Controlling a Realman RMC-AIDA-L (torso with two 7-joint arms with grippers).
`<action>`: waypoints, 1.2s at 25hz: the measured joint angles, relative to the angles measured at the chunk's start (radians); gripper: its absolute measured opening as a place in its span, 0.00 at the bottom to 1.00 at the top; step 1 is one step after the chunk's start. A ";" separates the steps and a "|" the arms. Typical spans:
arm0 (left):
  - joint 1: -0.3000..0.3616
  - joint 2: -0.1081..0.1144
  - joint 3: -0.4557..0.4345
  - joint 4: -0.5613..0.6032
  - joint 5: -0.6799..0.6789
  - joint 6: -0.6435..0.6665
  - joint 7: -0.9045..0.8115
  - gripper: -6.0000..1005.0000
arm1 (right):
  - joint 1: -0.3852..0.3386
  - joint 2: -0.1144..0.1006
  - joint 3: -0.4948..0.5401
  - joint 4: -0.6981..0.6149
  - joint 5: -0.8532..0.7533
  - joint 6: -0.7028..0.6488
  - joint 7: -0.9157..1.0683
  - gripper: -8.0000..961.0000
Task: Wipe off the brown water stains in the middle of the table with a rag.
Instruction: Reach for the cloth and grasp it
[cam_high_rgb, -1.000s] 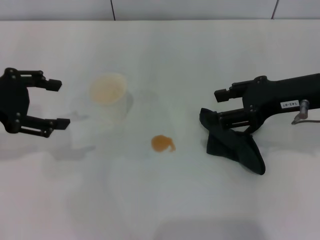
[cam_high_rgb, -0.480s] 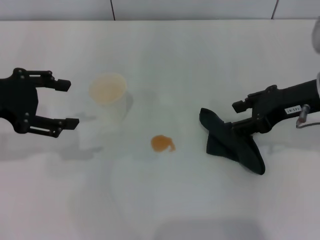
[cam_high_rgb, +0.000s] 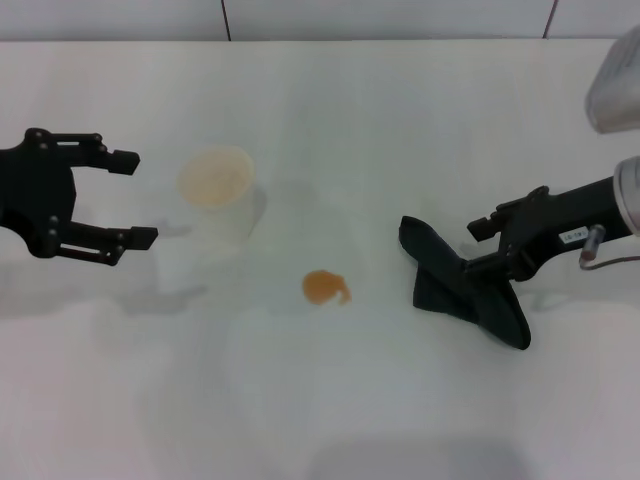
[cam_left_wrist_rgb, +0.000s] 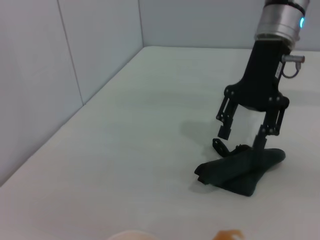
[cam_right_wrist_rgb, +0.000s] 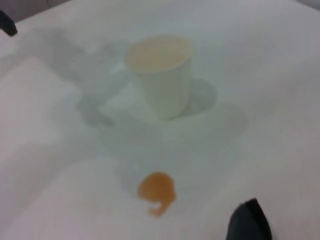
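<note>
The right end effector (cam_high_rgb: 478, 247), fingers apart, is still above the rag (cam_high_rgb: 462, 283); left end effector (cam_high_rgb: 128, 198) wide.

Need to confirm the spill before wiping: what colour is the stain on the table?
Orange-brown; the stain shows best in the head view, on the white table.

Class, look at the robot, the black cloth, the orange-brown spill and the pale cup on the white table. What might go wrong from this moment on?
1. The right gripper is above the edge of the soft black rag with its fingers spread; it may close on too little cloth and drop it.
2. The pale translucent plastic cup holding orange liquid stands near the small orange-brown water stain; a wide wipe might tip it.
3. The open left gripper hovers beside that cup and could nudge it.
</note>
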 joint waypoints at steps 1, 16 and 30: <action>0.000 0.000 0.000 0.000 0.000 -0.002 0.000 0.86 | 0.000 0.000 -0.008 0.005 -0.005 0.010 0.000 0.71; -0.001 0.000 0.000 0.000 0.000 -0.008 0.003 0.86 | -0.006 0.002 -0.115 0.028 -0.042 0.109 0.031 0.70; 0.002 -0.001 0.000 0.000 -0.001 -0.016 0.007 0.86 | -0.009 0.003 -0.167 0.028 -0.063 0.155 0.063 0.66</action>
